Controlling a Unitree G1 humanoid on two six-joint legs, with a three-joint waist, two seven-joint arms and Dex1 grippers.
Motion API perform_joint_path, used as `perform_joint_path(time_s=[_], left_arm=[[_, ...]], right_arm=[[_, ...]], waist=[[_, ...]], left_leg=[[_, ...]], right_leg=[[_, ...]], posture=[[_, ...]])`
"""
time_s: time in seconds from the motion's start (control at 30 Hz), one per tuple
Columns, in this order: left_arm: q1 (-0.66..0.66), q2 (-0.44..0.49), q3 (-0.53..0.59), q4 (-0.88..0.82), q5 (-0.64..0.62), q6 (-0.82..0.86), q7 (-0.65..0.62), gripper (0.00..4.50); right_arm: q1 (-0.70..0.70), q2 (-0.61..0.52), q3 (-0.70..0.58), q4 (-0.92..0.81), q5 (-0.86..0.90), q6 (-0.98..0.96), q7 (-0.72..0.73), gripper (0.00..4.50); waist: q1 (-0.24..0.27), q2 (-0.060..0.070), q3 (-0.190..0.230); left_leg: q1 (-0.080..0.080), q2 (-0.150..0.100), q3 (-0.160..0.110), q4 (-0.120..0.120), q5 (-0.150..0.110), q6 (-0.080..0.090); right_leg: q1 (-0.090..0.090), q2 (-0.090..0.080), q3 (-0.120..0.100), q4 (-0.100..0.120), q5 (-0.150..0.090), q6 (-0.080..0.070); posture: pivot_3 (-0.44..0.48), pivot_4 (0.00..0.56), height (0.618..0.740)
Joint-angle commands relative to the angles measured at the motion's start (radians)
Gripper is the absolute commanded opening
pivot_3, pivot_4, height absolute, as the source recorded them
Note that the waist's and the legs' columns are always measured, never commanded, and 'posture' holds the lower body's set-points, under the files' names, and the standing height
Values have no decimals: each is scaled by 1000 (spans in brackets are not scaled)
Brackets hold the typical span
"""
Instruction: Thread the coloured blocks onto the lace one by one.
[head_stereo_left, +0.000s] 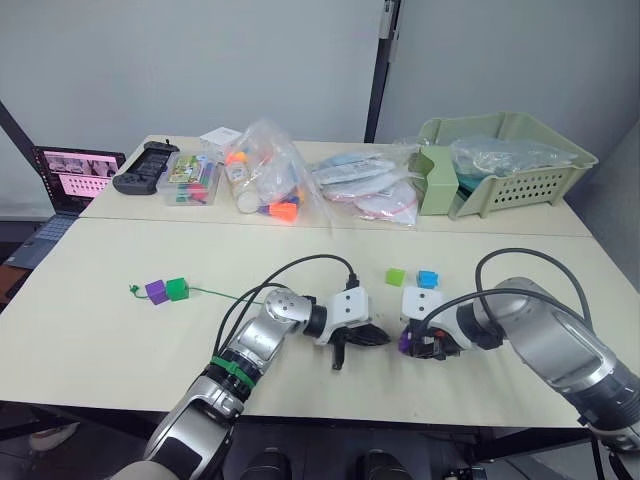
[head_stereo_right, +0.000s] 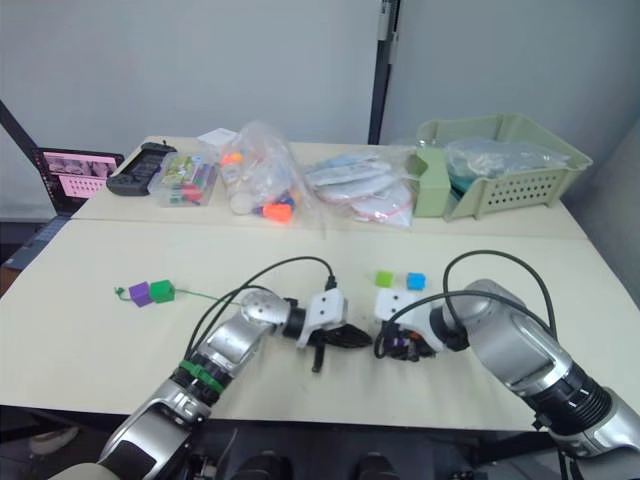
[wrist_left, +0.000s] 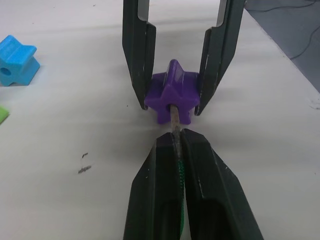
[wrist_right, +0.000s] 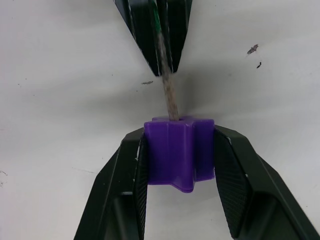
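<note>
Where head view blurs, wrist view clear — lace (wrist_left: 174, 120) tip inside purple block (wrist_left: 172, 98); right gripper (wrist_right: 179, 165) clamps it

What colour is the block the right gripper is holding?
Purple; the right wrist view shows it best, clamped in the right gripper.

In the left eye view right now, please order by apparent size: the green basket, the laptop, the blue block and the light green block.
1. Green basket, clearly largest.
2. Laptop, partly cut off by the picture's edge.
3. Blue block and light green block: they look alike, so I do not rank them.
</note>
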Motion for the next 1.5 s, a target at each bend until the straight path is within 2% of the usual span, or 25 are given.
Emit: perform_joint_path(time_s=[0.03,0.6,0.9,1.03,1.07,1.27,1.5], left_arm=[[-28,-32,-12,14,3,-28,8,0],[-26,-59,-2,19,-9,-21,12,0],[-26,-72,8,18,-15,-10,20,3020],[-18,-36,26,-17,-29,15,-1,4355],[-16,-23,29,-25,-31,19,-8,4500],[6,38,37,-67,-46,27,-31,4500],[13,30,15,-52,-26,26,-9,4500]], right_arm=[[17,-23,-15,-28,20,4,-1,1348],[28,-44,-21,-30,51,1,-23,1348],[33,-41,-17,-29,54,0,-31,1348],[34,-44,-18,-28,55,0,-32,1347],[35,-45,-18,-28,56,0,-32,1348],[37,-44,-16,-20,57,-9,-36,1347],[31,-37,-14,-19,59,-9,-38,1347]], waist=[[1,0,0],[4,0,0],[4,0,0],[3,0,0],[3,0,0],[3,0,0],[3,0,0]], left_leg=[[0,0,0,0,0,0],[0,0,0,0,0,0],[0,0,0,0,0,0],[0,0,0,0,0,0],[0,0,0,0,0,0],[1,0,0,0,0,0],[1,0,0,0,0,0]], right_leg=[[0,0,0,0,0,0],[0,0,0,0,0,0],[0,0,0,0,0,0],[0,0,0,0,0,0],[0,0,0,0,0,0],[1,0,0,0,0,0],[1,0,0,0,0,0]], posture=[[0,150,737],[0,150,737],[0,150,737],[0,150,737],[0,150,737],[0,150,737],[0,150,737]])
